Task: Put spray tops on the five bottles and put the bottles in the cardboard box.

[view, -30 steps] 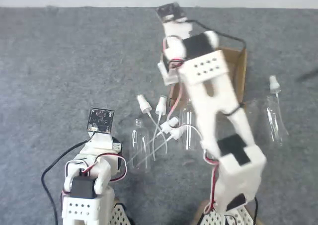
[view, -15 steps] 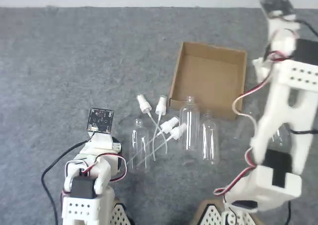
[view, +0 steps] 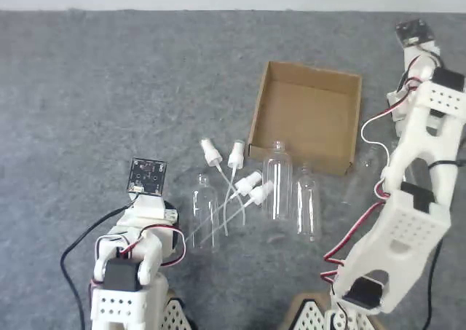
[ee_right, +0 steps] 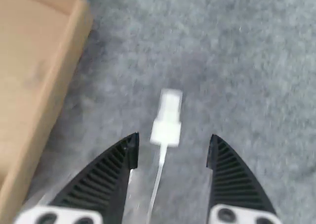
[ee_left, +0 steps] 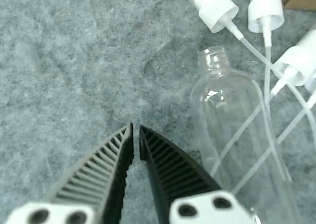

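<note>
The right arm (view: pixel 408 199) has swung off the cardboard box (view: pixel 306 119) and over to the right side of the table. The left arm (view: pixel 135 272) hasn't budged, and the loose bottles and tops lie just where they were.

Starting at the near edge, the left arm sits folded over the grey carpet (view: pixel 109 89). The left gripper (ee_left: pixel 136 128) hangs low above the carpet with its jaws all but closed. There's only a sliver between the tips and nothing in them.

Just beside it lies an uncapped bottle (ee_left: pixel 237 120) on its side, open neck pointing away from the arm. The thin tubes of the spray tops (ee_left: pixel 212 4) cross over its body. From above, four of those tops are bunched between this bottle and the box, heads towards the box.

A little further right, two more bottles (view: pixel 277 184) lie side by side with no tops on. The nearer box wall is right at the neck of the taller one.

Beyond them the cardboard box stands open, with bare cardboard showing inside.

Far right, past the box, the right gripper (ee_right: pixel 174 137) hovers with jaws partly open. A white spray top (ee_right: pixel 167 117) lies on the carpet between the tips, its tube running back towards the wrist, and the jaws aren't gripping it. I can't tell whether that top sits on a bottle.
</note>
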`<state>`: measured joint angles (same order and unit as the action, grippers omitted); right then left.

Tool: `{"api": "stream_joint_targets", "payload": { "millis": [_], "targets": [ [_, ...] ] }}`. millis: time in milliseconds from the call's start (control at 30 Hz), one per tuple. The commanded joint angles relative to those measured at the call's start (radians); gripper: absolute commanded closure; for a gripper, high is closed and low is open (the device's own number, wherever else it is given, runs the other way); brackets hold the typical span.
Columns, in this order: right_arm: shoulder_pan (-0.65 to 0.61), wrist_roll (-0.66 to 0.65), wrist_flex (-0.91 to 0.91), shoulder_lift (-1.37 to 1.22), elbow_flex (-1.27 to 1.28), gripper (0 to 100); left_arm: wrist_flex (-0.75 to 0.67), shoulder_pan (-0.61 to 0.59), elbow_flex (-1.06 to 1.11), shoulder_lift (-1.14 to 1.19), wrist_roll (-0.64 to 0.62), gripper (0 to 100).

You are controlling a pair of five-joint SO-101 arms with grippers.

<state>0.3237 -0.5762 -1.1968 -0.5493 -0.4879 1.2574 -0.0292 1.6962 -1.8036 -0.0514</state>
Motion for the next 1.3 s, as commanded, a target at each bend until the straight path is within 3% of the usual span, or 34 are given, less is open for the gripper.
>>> {"api": "stream_joint_targets", "payload": {
  "millis": [0, 400, 700, 933, 1267],
  "targets": [
    [0.03, -0.012, 0.094, -0.025, -0.011, 80.5, 0.005, -0.003, -0.012, -0.017, -0.002, 99],
    [0.059, -0.012, 0.151, -0.189, -0.011, 80.6, 0.005, -0.003, -0.012, -0.017, -0.002, 99],
    [0.067, -0.012, 0.153, -0.211, -0.011, 97.5, 0.005, -0.003, -0.012, -0.017, -0.002, 99],
    [0.111, -0.012, 0.105, -0.042, -0.012, 97.7, 0.005, -0.003, -0.012, -0.017, -0.002, 99],
    [0.05, -0.006, -0.188, 0.329, -0.012, 97.7, 0.005, -0.003, -0.012, -0.017, -0.002, 99]
  ]
}}
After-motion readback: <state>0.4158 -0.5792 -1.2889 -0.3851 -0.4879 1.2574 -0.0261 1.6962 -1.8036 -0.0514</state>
